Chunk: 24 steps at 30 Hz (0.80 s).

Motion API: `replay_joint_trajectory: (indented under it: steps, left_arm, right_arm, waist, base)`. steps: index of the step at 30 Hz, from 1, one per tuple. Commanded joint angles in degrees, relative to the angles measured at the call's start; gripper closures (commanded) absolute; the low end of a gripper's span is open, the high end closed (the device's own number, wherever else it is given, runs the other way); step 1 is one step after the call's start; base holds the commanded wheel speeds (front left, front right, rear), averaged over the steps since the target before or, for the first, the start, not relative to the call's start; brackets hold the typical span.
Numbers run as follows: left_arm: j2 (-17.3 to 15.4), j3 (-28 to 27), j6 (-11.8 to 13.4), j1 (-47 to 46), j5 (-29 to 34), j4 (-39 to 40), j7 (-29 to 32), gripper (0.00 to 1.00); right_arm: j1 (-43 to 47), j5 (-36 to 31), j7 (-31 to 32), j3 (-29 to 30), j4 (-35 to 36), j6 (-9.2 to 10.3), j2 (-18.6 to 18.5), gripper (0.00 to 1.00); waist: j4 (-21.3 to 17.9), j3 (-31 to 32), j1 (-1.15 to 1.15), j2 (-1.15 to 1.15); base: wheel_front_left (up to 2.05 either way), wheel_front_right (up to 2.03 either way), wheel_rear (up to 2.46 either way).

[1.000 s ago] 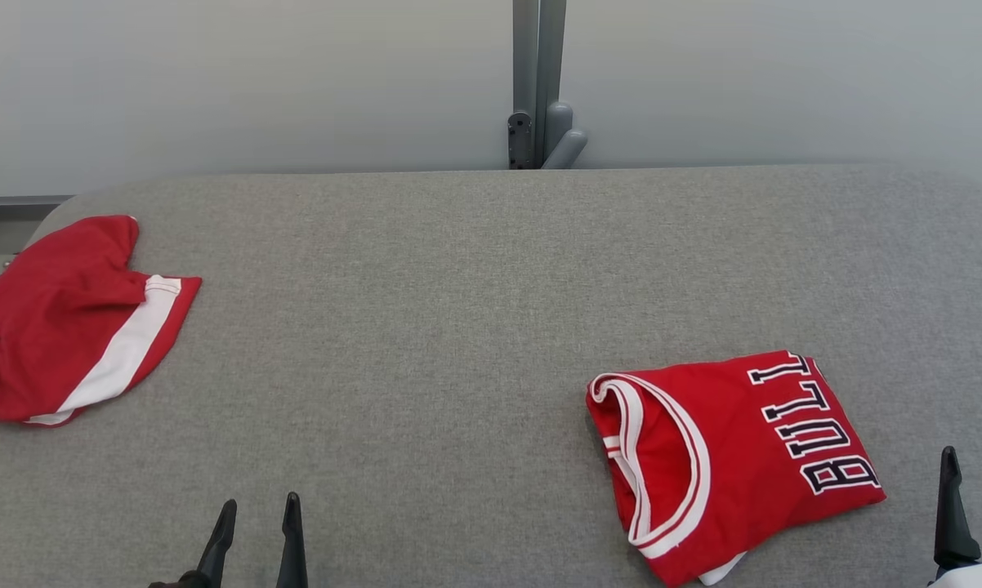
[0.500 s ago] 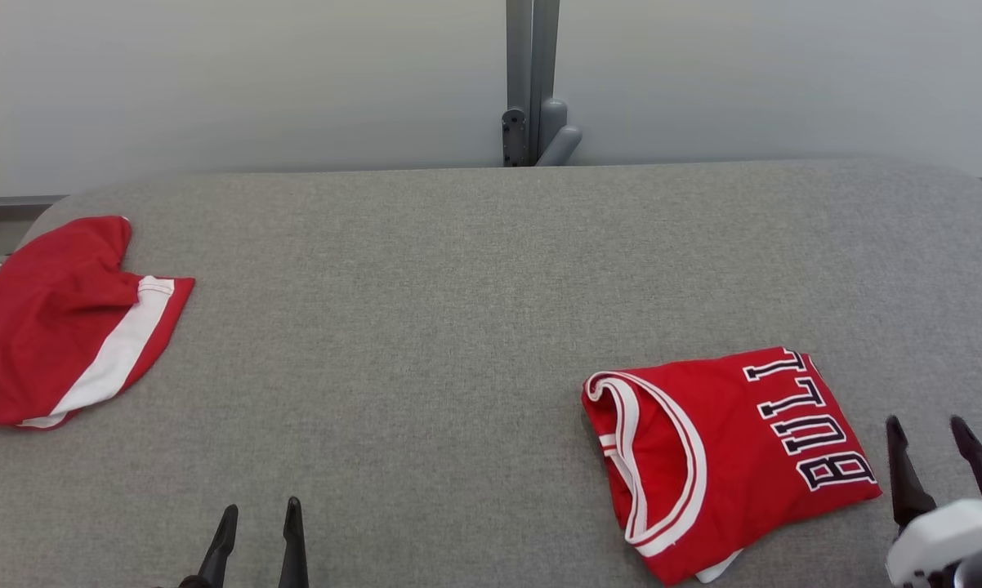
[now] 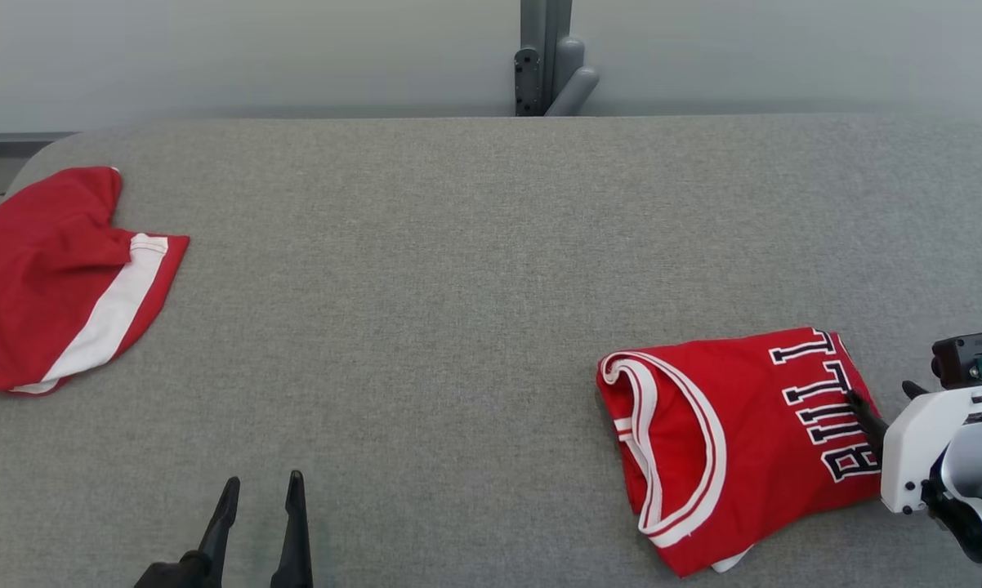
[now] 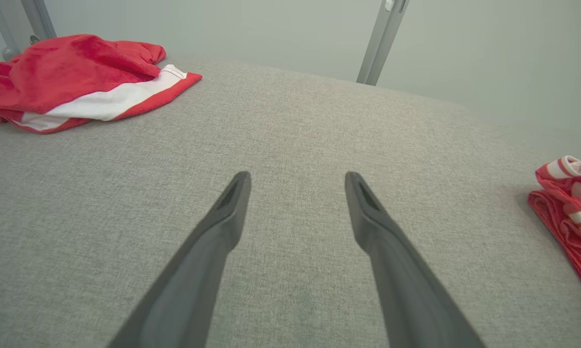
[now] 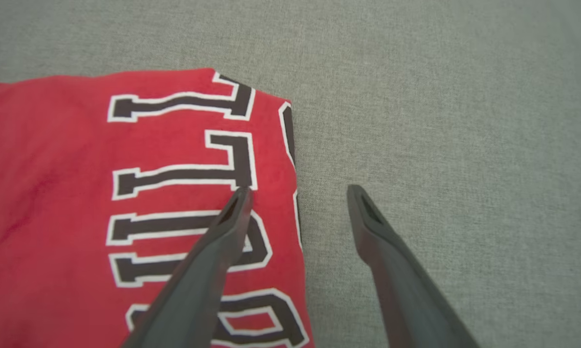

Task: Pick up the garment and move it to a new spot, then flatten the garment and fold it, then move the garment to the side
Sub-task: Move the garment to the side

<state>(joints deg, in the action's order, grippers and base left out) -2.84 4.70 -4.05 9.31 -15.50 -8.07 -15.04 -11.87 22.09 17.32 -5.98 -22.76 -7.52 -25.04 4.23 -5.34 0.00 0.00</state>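
Observation:
A folded red jersey (image 3: 728, 441) with white trim and dark lettering lies on the grey table (image 3: 426, 286) at the near right. My right gripper (image 3: 881, 394) stands open over its right edge. In the right wrist view one finger (image 5: 223, 232) is above the lettering of the jersey (image 5: 174, 145) and the other is above bare cloth-covered table, so the gripper (image 5: 297, 193) straddles the edge. My left gripper (image 3: 262, 486) is open at the near left with nothing between its fingers (image 4: 297, 179). The jersey's collar end (image 4: 571, 212) shows far to its right.
A second red garment (image 3: 50, 278) with a white band lies crumpled at the table's far left (image 4: 78, 72). A grey post (image 3: 544, 57) stands behind the table's back edge. The table's right edge runs just past my right arm.
The head camera has tilted, shifting the whole picture up. My right gripper has come in from the lower right and reached over the jersey's right edge. The left gripper has stayed put.

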Motion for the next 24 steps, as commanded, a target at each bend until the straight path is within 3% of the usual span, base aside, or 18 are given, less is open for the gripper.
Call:
replay_joint_trajectory:
  steps: [1, 12, 13, 14, 15, 16, 24]
  left_arm:
    - [-0.1, -0.2, -0.1, -0.9, 0.2, -0.2, -0.2, 0.00]
    - [-0.1, -0.1, 0.3, -1.8, -0.2, 0.1, -0.2, 0.00]
    - [-0.1, -0.1, 0.4, -2.0, -0.2, 0.1, -0.2, 0.00]
    - [-0.1, 0.0, 0.4, -2.1, -0.2, 0.2, -0.2, 0.00]
    - [-0.1, 0.0, 0.4, -2.3, -0.3, 0.2, -0.2, 0.00]
    - [-0.1, 0.1, 0.4, -2.4, -0.3, 0.2, -0.2, 0.00]
    - [-0.1, -0.3, -0.1, -4.1, 0.1, 0.8, -0.2, 0.00]
  right_arm:
    - [-0.8, 0.9, 0.5, -0.4, -0.6, 0.06, -0.4, 0.00]
    - [-3.1, 8.6, 4.0, -5.6, -7.2, 0.06, -1.4, 0.00]
    - [-3.4, 9.5, 4.1, -5.9, -7.6, 0.06, -1.4, 0.07]
    - [-3.7, 10.2, 4.2, -6.4, -7.8, 0.06, -1.5, 0.51]
    - [-4.1, 11.0, 3.8, -7.1, -7.6, 0.06, -1.6, 0.81]
    - [-4.5, 12.0, 3.4, -7.8, -7.4, 0.06, -1.8, 1.00]
    - [-10.6, 15.9, -1.6, -8.7, -5.8, 0.08, -7.1, 1.00]
  waist:
    - [0.9, -0.7, 0.00, 0.00]
    - [1.4, -2.0, 0.00, 0.00]
    - [1.3, -2.2, 0.00, 0.00]
    - [1.2, -2.4, 0.00, 0.00]
    - [1.1, -2.7, 0.00, 0.00]
    - [1.0, -2.9, 0.00, 0.00]
    - [-1.2, -5.8, 0.00, 0.00]
  base:
    - [0.00, 0.00, 0.00]
    - [0.00, 0.00, 0.00]
    - [0.00, 0.00, 0.00]
    - [0.00, 0.00, 0.00]
    - [0.00, 0.00, 0.00]
    - [0.00, 0.00, 0.00]
    - [0.00, 0.00, 0.00]
